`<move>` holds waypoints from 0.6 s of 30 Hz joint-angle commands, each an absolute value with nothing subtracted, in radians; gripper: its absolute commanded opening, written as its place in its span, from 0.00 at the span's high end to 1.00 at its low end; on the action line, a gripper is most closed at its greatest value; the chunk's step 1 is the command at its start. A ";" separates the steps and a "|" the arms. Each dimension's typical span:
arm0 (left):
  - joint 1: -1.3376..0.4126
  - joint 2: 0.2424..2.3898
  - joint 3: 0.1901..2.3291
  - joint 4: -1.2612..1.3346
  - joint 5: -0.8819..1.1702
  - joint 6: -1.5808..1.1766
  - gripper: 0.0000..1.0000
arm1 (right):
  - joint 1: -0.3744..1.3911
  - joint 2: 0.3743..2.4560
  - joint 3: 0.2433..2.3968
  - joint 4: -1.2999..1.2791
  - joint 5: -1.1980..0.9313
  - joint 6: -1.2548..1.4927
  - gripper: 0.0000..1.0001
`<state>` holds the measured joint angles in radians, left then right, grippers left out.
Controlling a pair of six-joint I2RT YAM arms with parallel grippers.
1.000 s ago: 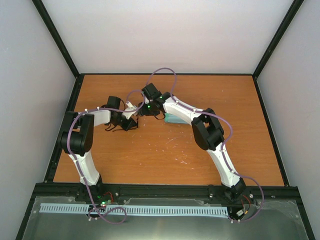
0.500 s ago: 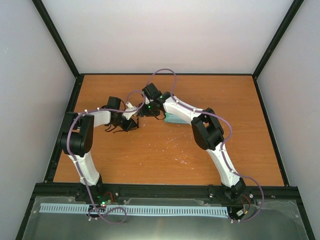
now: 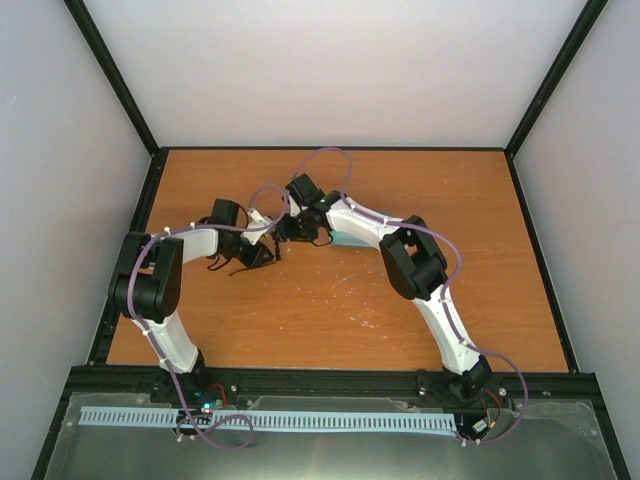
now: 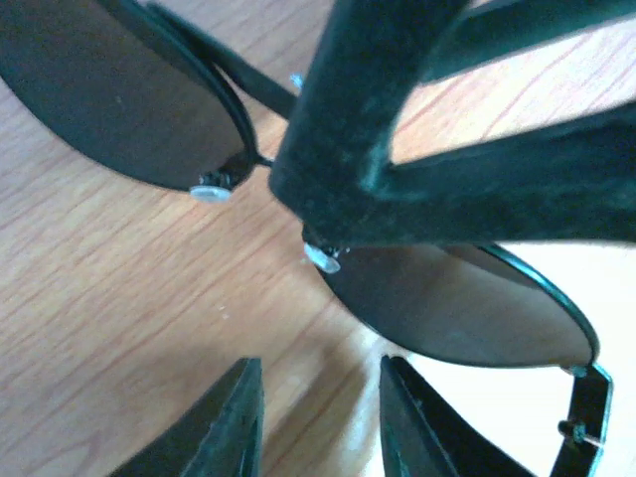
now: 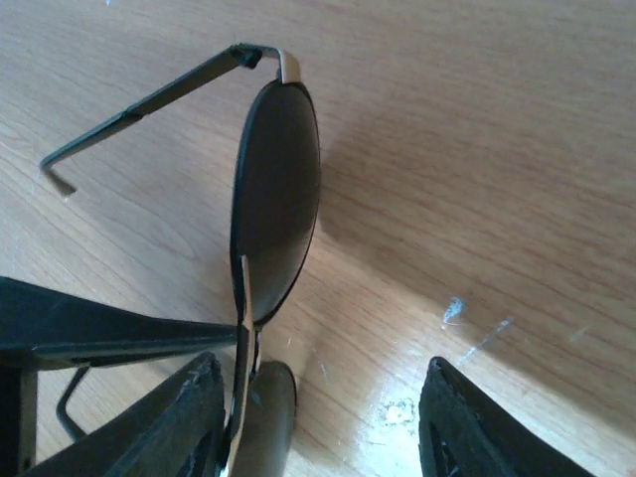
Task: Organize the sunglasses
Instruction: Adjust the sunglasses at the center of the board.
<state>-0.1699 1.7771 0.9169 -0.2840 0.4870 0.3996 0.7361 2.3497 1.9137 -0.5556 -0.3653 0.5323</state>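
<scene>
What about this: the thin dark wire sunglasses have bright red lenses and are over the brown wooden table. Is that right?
No. The thin dark wire sunglasses have dark lenses, not bright red ones; the right wrist view shows it. They are over the brown wooden table.

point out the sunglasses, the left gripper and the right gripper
sunglasses (image 5: 280, 189), right wrist view, middle of the upper dark lens
left gripper (image 4: 320, 378), left wrist view, midway between its fingertips
right gripper (image 5: 323, 366), right wrist view, midway between its fingertips
</scene>
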 commanded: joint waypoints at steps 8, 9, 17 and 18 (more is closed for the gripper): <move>-0.186 1.630 0.922 -0.238 0.473 0.393 0.49 | 0.779 2.288 1.814 -0.471 -0.375 0.508 0.47; -0.180 1.617 0.923 -0.242 0.471 0.395 0.49 | 0.779 2.283 1.812 -0.471 -0.371 0.503 0.47; -0.092 1.541 0.912 -0.268 0.473 0.424 0.50 | 0.779 2.285 1.856 -0.478 -0.341 0.476 0.47; -0.079 1.535 0.911 -0.269 0.471 0.428 0.50 | 0.779 2.298 1.884 -0.500 -0.340 0.470 0.48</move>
